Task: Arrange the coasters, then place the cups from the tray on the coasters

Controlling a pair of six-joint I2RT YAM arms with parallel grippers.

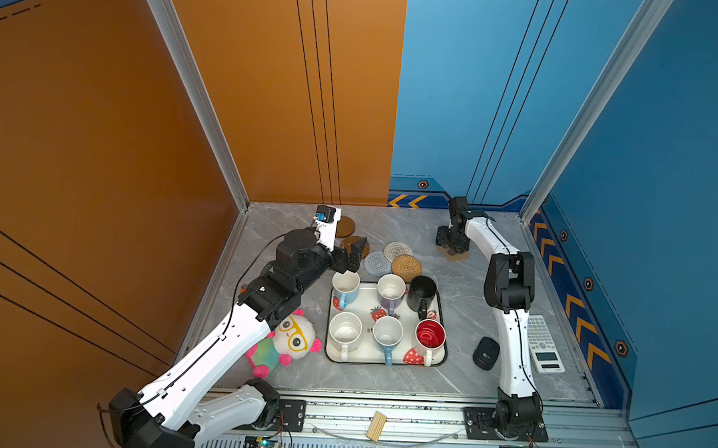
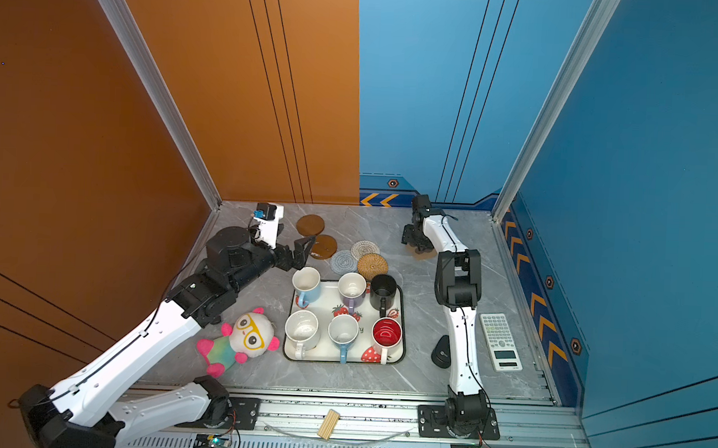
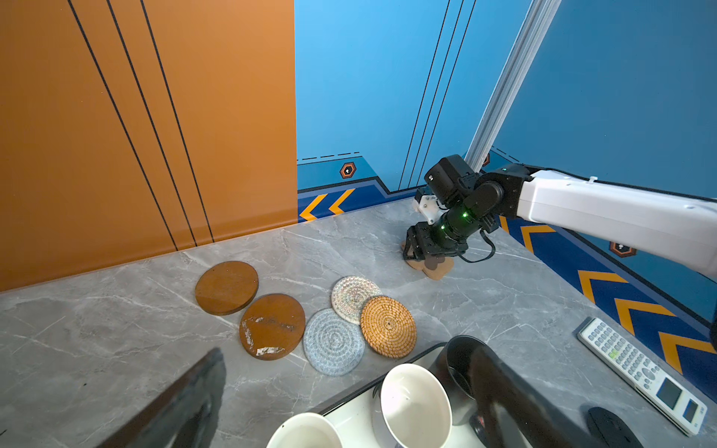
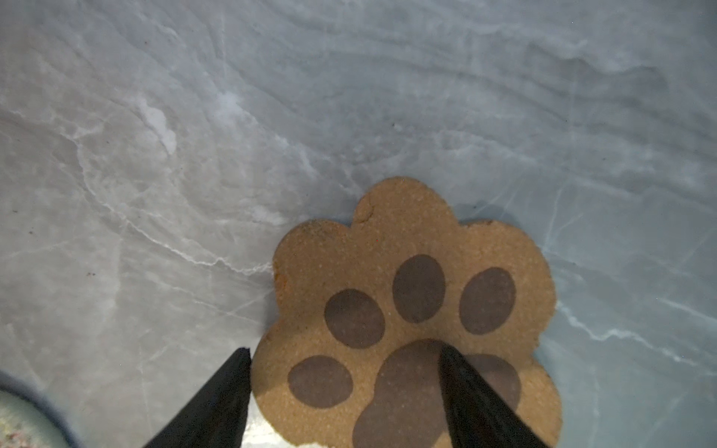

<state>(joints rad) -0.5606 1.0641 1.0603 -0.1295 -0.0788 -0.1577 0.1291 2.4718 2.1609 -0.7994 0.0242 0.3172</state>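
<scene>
My right claw (image 4: pixel 343 349) is down at the paw-shaped coaster (image 4: pixel 419 232), which lies flat on the surface (image 4: pixel 194 155) toward the back right, well apart from the other coasters. The claw is spread, with one finger just off the coaster's edge and the other over its large dark pad. My left claw (image 1: pixel 354 256) hangs wide open by the nearer brown disc (image 3: pixel 272 326), close to the tray's (image 1: pixel 364 359) far left corner. The five round coasters (image 3: pixel 388 326) cluster behind the tray. All six cups (image 1: pixel 388 332) sit on it.
</scene>
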